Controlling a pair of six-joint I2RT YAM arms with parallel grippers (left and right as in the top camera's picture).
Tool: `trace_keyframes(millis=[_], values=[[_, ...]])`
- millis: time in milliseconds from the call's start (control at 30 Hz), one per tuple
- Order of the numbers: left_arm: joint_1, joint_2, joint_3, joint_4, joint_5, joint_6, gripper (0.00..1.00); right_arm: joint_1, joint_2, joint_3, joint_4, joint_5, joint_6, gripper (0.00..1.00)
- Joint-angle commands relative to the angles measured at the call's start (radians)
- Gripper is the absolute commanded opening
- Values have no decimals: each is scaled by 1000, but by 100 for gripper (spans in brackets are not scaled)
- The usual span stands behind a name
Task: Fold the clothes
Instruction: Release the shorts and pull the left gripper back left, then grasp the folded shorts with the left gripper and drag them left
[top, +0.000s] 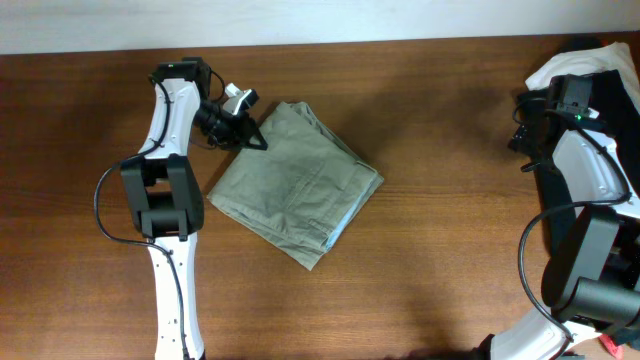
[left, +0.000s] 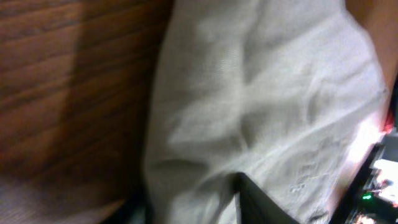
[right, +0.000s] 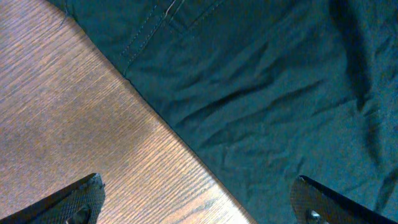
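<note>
Left claw (top: 247, 131) sits at the middle of the far left edge of the pale khaki cotton garment (top: 295, 185), its dark fingers touching the cloth edge. The left wrist view is blurred and shows only one dark finger (left: 264, 202) against the weave, so I cannot tell whether the claw is pinching the fabric or merely resting on it.

The khaki garment lies left of centre on the brown wooden table (top: 440, 250). It is already doubled into a compact, roughly four-sided bundle set at a slant, with seams showing on top and a paler edge peeping out on its near right side. By my judgement the fold is mostly done and only tidying remains.

Well apart, at the far right, the right claw (right: 199, 202) hangs with its fingers spread wide and nothing between them. It is above the border of a large dark navy garment (right: 280, 93), which lies beside a white cloth (top: 560, 68).

The risks lie mostly on the left. If that claw lifts or drags while catching only the top layer, the bundle may peel open. If it pushes sideways, the whole stack could slide on the smooth wood and skew. On the right, a low sweep could snag the dark garment and pull it across the table.
</note>
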Motion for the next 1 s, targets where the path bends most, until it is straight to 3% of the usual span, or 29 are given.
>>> trace_keyframes(millis=[0,133,200,233,300,367,400,467,533,600,667,767,967], values=[[7,65,-14,39,-91,-94,25,-3,-10,15,1,16,5,99],[103,65,-14,137,-315,-407,22,-3,-10,15,1,16,5,99],[209,65,-14,165,-320,-523,5,-3,-10,15,1,16,5,99],[243,65,-14,171,-319,-565,2,-3,-10,15,1,16,5,99],[363,65,-14,192,-319,-684,1,-3,-10,15,1,16,5,99],[492,65,-14,196,-275,-715,2,-3,-10,15,1,16,5,99],[550,65,-14,192,-189,-681,23,-3,-10,15,1,16,5,99],[606,65,-14,188,9,-531,46,-3,-10,15,1,16,5,99],[604,65,-14,163,108,-388,54,-3,-10,15,1,16,5,98],[555,65,-14,132,117,-260,69,-3,-10,15,1,16,5,99],[478,65,-14,95,116,-151,93,-3,-10,15,1,16,5,99],[354,66,-14,60,116,-62,96,-3,-10,15,1,16,5,99],[157,69,-14,20,36,-31,96,-3,-10,15,1,16,5,99]])
